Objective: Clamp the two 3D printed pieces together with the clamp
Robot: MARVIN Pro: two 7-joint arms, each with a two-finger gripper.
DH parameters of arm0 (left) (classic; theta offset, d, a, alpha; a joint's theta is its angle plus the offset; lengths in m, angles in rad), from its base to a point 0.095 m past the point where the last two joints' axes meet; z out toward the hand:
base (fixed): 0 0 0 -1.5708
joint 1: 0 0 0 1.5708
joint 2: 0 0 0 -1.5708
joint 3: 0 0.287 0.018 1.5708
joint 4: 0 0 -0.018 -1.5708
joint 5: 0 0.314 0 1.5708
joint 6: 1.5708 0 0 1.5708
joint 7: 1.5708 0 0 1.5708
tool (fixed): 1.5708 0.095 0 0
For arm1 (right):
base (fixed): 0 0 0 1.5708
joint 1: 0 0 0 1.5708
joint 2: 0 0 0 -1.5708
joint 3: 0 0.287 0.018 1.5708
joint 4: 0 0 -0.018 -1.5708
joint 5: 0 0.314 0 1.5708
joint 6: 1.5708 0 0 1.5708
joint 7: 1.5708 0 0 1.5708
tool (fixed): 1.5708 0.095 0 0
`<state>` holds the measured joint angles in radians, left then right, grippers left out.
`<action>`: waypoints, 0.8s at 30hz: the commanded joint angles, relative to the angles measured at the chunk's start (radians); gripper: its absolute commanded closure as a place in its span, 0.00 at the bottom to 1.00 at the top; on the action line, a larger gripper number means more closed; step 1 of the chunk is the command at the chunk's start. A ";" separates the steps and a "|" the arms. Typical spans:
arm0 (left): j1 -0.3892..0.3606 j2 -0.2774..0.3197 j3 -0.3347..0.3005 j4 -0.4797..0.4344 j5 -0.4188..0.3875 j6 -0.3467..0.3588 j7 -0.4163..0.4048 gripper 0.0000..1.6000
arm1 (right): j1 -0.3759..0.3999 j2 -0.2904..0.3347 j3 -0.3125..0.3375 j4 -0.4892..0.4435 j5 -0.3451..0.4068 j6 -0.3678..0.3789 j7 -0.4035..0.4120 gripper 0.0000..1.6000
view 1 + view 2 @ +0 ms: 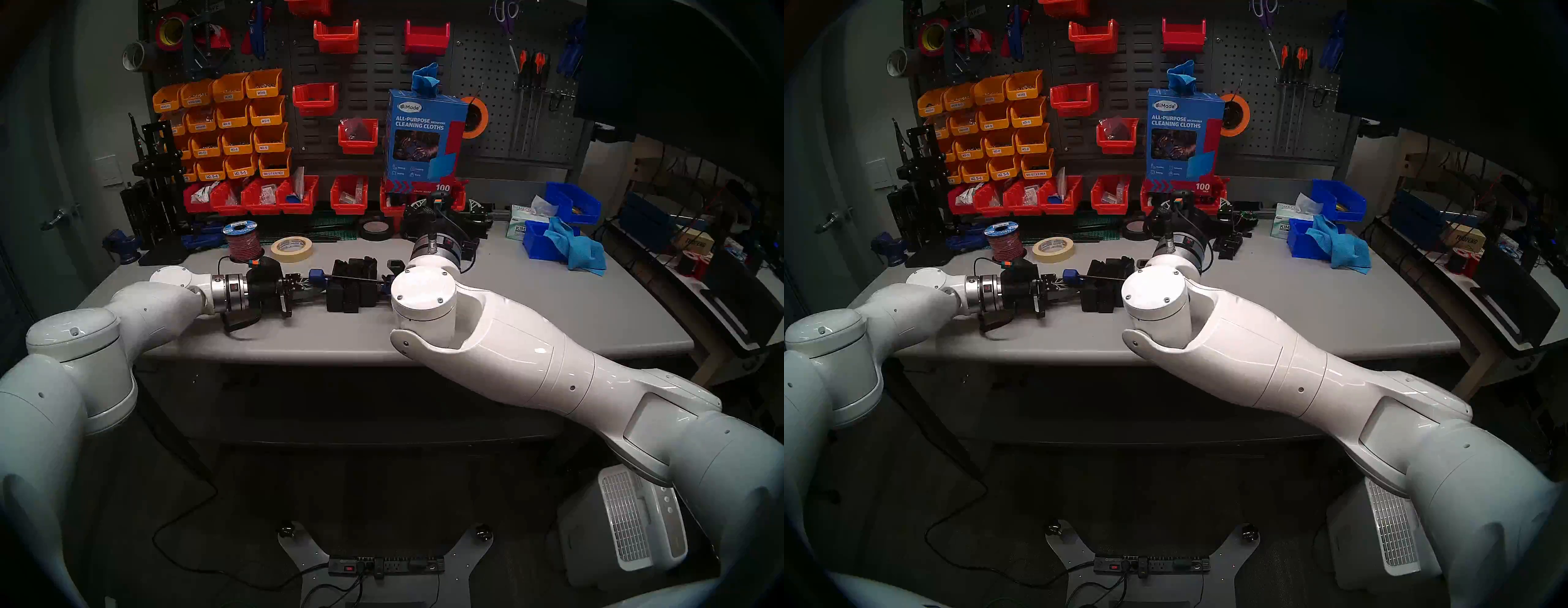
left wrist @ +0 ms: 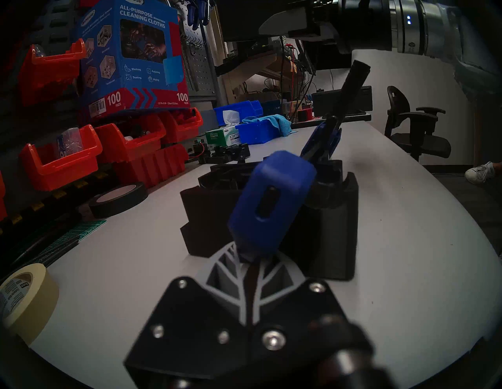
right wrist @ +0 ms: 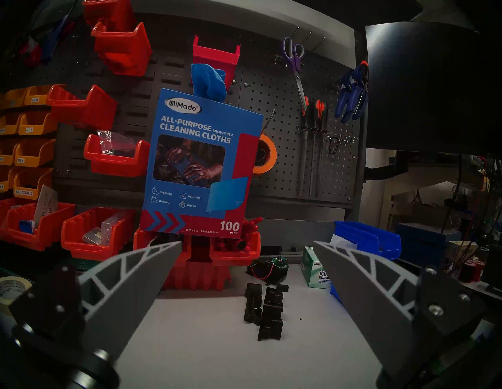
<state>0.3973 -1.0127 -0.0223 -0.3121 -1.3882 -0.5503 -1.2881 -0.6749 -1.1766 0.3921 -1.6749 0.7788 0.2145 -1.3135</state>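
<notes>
The two 3D printed pieces (image 1: 352,285) are matte black blocks standing side by side mid-table, also seen in the left wrist view (image 2: 336,231). The clamp (image 1: 316,276) lies across them. Its blue end jaw (image 2: 271,201) is at their left side, and its thin black bar (image 1: 354,278) runs right over their tops. Its blue and black handle (image 2: 323,138) is partly hidden behind my right wrist in the head views. My left gripper (image 1: 302,288) is shut on the clamp's left end, under the blue jaw (image 2: 251,271). My right gripper (image 3: 247,243) is open and empty, behind the pieces, facing the pegboard.
A masking tape roll (image 1: 292,248), a wire spool (image 1: 242,242) and a black tape roll (image 1: 375,229) sit behind the left arm. A heap of small black parts (image 3: 267,309) lies ahead of the right gripper. Blue bins with a cloth (image 1: 581,250) stand at the right, red bins (image 1: 254,197) at the back.
</notes>
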 commanded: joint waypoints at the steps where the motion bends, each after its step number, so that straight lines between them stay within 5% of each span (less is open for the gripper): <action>1: -0.025 0.031 0.003 0.006 0.004 0.007 -0.084 1.00 | 0.001 0.002 0.000 -0.018 -0.003 -0.001 -0.002 0.00; 7: -0.032 0.044 0.005 0.004 0.008 0.010 -0.095 1.00 | -0.003 0.002 -0.004 -0.027 0.000 0.000 -0.004 0.00; 8: -0.032 0.045 0.005 0.004 0.008 0.011 -0.096 0.94 | -0.003 0.002 -0.005 -0.028 0.000 0.000 -0.004 0.00; 11: -0.032 0.047 0.006 0.003 0.010 0.014 -0.098 0.62 | -0.004 0.003 -0.006 -0.032 0.002 0.001 -0.005 0.00; 13: -0.032 0.047 0.007 0.002 0.011 0.015 -0.098 0.55 | -0.004 0.004 -0.007 -0.034 0.003 0.001 -0.006 0.00; 14: -0.033 0.047 0.008 0.002 0.013 0.016 -0.099 0.22 | -0.005 0.004 -0.007 -0.035 0.003 0.001 -0.006 0.00; 15: -0.032 0.047 0.008 0.002 0.014 0.017 -0.098 0.00 | -0.005 0.005 -0.008 -0.036 0.004 0.001 -0.007 0.00; 24: -0.038 0.047 0.009 -0.002 0.023 0.027 -0.102 0.00 | -0.009 0.013 -0.009 -0.045 0.008 0.002 -0.011 0.00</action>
<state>0.3873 -0.9660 -0.0122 -0.3061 -1.3658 -0.5274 -1.3098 -0.6863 -1.1657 0.3807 -1.7057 0.7895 0.2186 -1.3235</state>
